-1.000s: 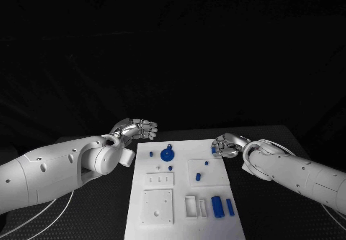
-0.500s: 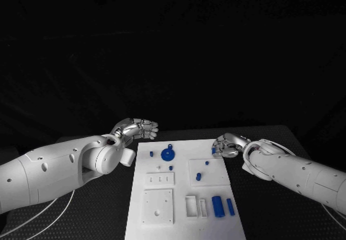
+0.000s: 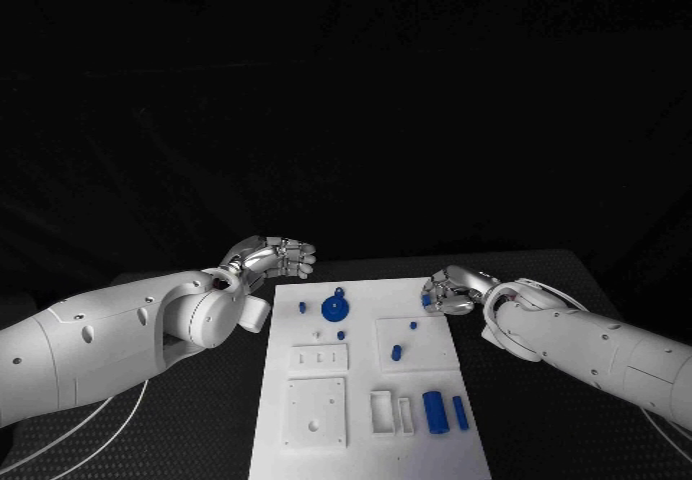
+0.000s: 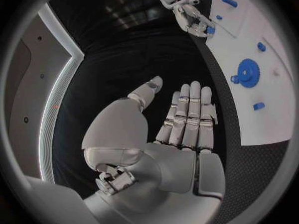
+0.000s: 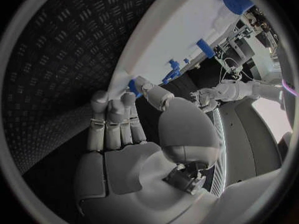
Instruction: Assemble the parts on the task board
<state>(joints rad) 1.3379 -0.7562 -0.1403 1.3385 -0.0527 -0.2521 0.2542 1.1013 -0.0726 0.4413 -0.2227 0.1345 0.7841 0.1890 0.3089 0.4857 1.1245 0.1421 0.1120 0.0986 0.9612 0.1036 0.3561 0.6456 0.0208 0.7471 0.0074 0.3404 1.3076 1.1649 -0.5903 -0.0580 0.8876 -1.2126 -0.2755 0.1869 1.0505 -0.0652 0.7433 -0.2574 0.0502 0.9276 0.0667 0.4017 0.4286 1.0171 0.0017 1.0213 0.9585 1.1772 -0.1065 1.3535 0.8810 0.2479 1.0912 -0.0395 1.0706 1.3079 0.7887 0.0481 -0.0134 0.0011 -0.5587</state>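
Nothing is visibly shifting since the earlier frames. The right hand (image 3: pixel 451 292) is pinching a small blue plastic part (image 5: pixel 132 87) at the flat white task board's (image 3: pixel 361 440) far right edge; the left hand (image 3: pixel 274 258) is hovering spread, empty. Several blue cylinders (image 3: pixel 434 412) are lying loose, so most assembly is remaining.

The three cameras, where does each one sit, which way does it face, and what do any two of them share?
Head view: on the robot's head, looking down at the task board; both white arms show.
Left wrist view: behind the left robot hand, facing the board's far end.
Right wrist view: behind the right robot hand, facing the board's edge.
Shared: all three show the blue gear.
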